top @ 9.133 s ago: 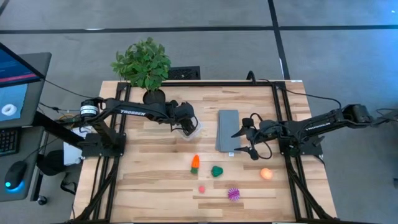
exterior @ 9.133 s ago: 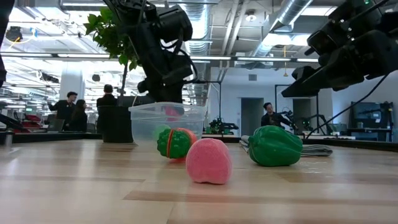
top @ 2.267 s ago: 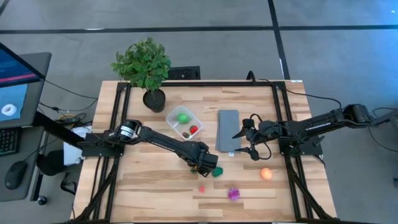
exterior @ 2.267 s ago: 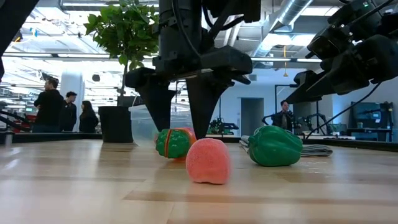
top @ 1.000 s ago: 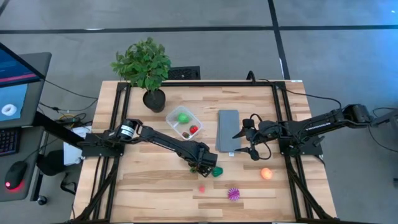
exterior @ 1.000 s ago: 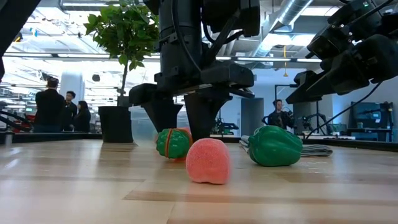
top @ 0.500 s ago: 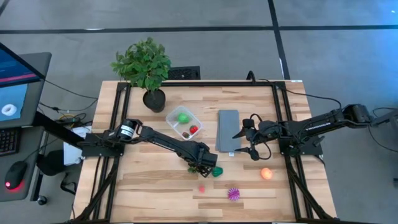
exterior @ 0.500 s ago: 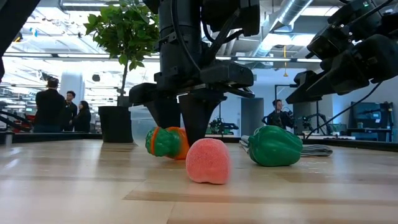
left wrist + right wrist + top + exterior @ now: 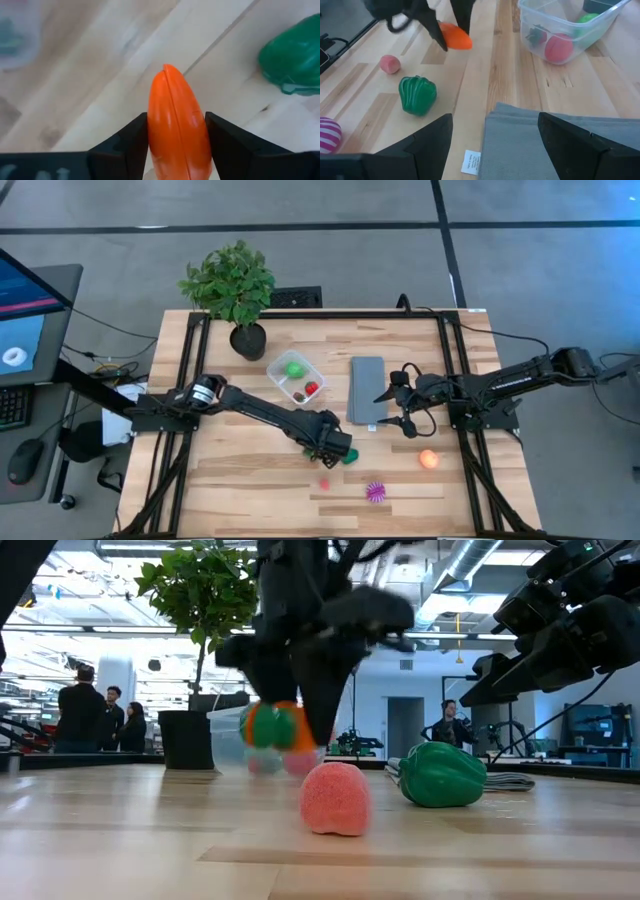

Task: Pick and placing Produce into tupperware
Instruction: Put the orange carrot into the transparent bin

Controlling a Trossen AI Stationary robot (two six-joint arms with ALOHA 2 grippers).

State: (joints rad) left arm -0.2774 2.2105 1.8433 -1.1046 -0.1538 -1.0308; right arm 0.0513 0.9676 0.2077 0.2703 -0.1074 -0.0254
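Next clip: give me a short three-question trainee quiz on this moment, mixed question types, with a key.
1. True or false: the left gripper is shut on the orange toy carrot, lifted clear of the wooden table.
2. What lies in the clear plastic tupperware? A) green ball and red pieces B) spiky purple ball C) nothing
3. Fill in: the right gripper hangs open over the flat grey ____.

Key: 1 true; 2 A; 3 cloth.

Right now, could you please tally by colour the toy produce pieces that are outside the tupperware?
Orange: 2, carrot and orange ball
Green: 1, pepper
Pink: 1, pink piece
Purple: 1, spiky ball
Total: 5
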